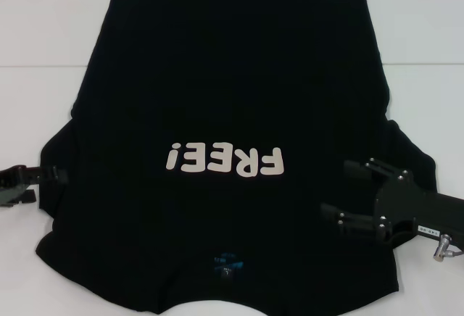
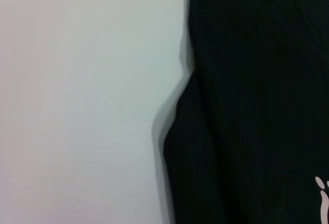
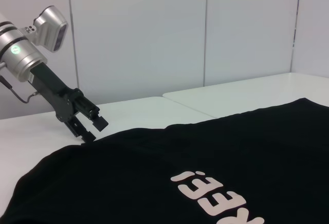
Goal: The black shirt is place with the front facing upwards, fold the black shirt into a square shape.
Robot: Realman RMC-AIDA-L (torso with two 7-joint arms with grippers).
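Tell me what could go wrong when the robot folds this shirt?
The right claw is open over the black shirt's sleeve and may pinch only the top layer, so the fold drags unevenly. The left claw, open at the opposite sleeve edge, could miss the cloth. Lifting unevenly might also skew the square.

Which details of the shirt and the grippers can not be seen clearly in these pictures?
- Black shirt: collar edge cut off by the head view's bottom edge.
- Blue neck label: print too small to read.
- Left gripper: fingertips merge with dark cloth in head view.
- Right gripper: open over the sleeve; contact unclear.
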